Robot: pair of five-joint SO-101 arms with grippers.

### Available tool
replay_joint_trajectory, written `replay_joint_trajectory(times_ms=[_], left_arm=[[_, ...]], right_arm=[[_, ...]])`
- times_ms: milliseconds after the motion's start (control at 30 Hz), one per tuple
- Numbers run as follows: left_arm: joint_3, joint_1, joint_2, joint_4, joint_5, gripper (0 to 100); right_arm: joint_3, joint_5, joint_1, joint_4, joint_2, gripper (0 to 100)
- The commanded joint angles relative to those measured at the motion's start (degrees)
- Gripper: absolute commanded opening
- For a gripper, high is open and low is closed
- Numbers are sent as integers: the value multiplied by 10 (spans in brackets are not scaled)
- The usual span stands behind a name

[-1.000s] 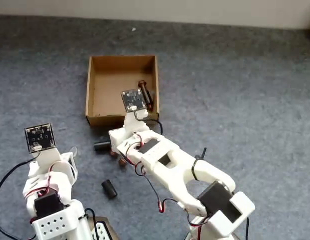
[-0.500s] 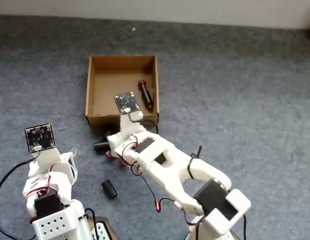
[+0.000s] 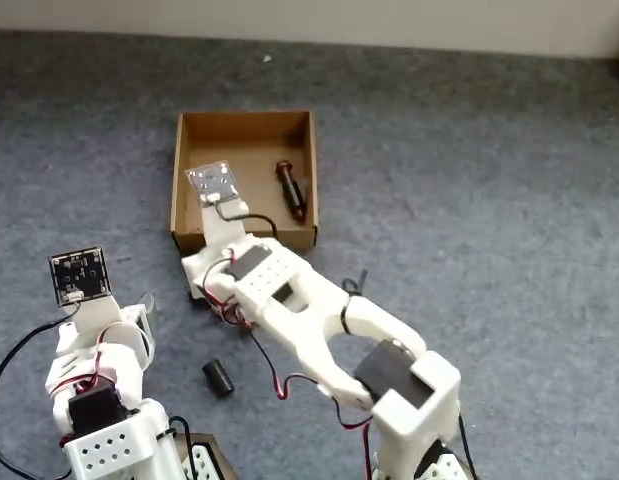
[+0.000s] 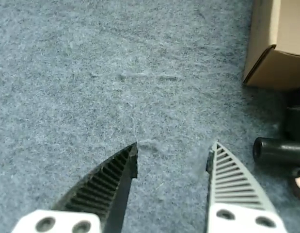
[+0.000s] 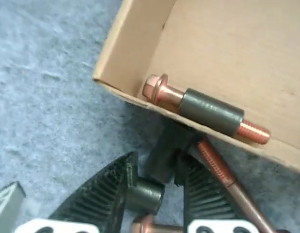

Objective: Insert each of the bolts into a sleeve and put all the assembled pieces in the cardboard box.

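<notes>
The cardboard box (image 3: 239, 150) is showing plain tan. The bolt (image 5: 157, 89) is gleaming copper, its sleeve (image 5: 210, 112) sitting matte black. The carpet (image 3: 489, 200) is reading flecked blue-grey. The left gripper (image 4: 175, 148) is sporting one black ribbed finger and one white.

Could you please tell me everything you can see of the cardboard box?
The cardboard box is brown, roughly square and open-topped, with low plain walls and no flaps showing. It sits flat on the grey carpet. Inside, one bolt in a dark sleeve lies near its right wall. The right arm hangs over its front left part, and a loose sleeve lies on the carpet just before its front wall.
</notes>
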Motion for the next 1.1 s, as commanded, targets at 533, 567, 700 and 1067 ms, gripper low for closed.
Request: replay_joint_trajectory(times_ms=[533,567,700,1067], left_arm=[[-2,-4,-4,-12,-4,247],[-2,-4,-4,-12,-4,247],[-2,-4,-4,-12,-4,247],[-2,-4,-4,-12,-4,246]], right_arm=[[-149,-21,18,87,99,3],[-150,-19,18,95,95,11],[-146,18,16,145,28,4],[5,126,94,314,-241,4]])
